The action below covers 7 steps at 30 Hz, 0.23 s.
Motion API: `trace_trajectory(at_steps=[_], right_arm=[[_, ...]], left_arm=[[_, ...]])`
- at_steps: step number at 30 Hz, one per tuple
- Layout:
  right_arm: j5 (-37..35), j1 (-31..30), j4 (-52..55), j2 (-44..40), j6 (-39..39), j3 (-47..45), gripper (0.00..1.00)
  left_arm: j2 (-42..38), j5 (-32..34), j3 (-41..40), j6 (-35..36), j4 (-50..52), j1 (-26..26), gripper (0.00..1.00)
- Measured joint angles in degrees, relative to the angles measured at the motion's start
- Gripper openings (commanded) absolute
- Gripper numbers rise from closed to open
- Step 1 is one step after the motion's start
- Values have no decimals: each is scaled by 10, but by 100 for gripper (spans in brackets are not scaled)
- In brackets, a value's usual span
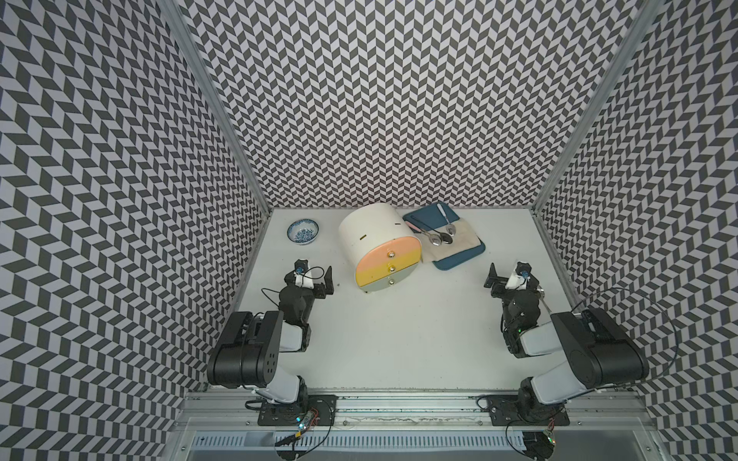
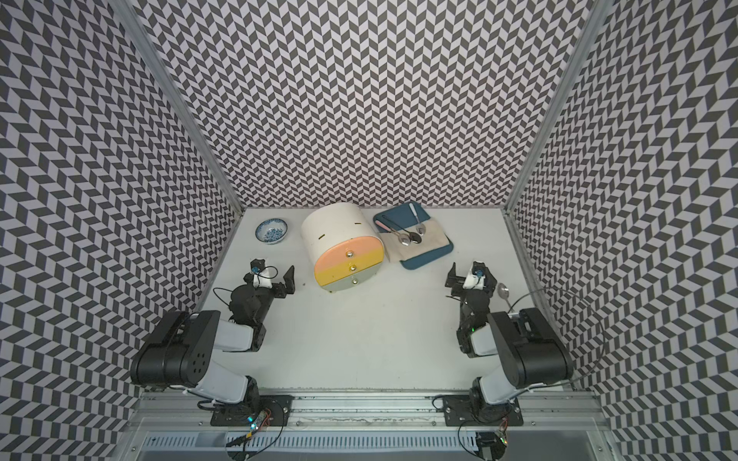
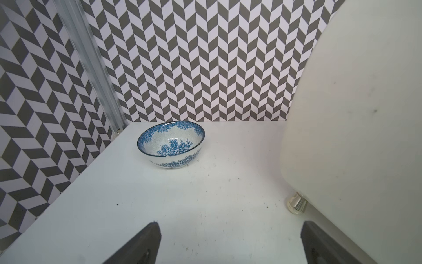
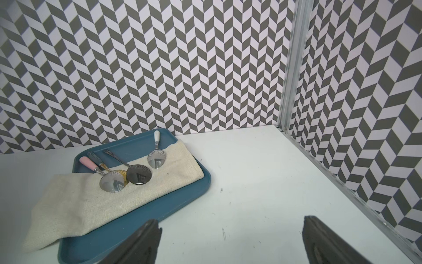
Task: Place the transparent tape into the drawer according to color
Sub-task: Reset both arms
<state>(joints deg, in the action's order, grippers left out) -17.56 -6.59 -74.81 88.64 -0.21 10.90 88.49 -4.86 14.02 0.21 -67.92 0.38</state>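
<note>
White table (image 1: 399, 343) inside a booth of chevron-patterned walls. The drawer unit (image 1: 379, 247) stands at back centre, and its pink, yellow and pale drawers are all shut flush. No tape shows in any view, neither on the table nor in a gripper. Whether it lies inside the shut drawers cannot be told, so progress cannot be judged. A bowl (image 1: 302, 231) sits left of the unit; a tray (image 1: 463, 259) with cloth and spoons sits just beside its right. The left gripper (image 3: 230, 242) is front-left of the unit and the right gripper (image 4: 230, 240) front-right. Both have their fingers (image 3: 146, 244) spread fully wide, empty and touching nothing.
</note>
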Motion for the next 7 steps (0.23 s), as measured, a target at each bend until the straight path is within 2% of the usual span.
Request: trace_trajectory(at_steps=[7], right_arm=[[0, 0, 0, 0, 0, 5, 100]], left_arm=[[0, 8, 8, 1, -2, 0, 100]])
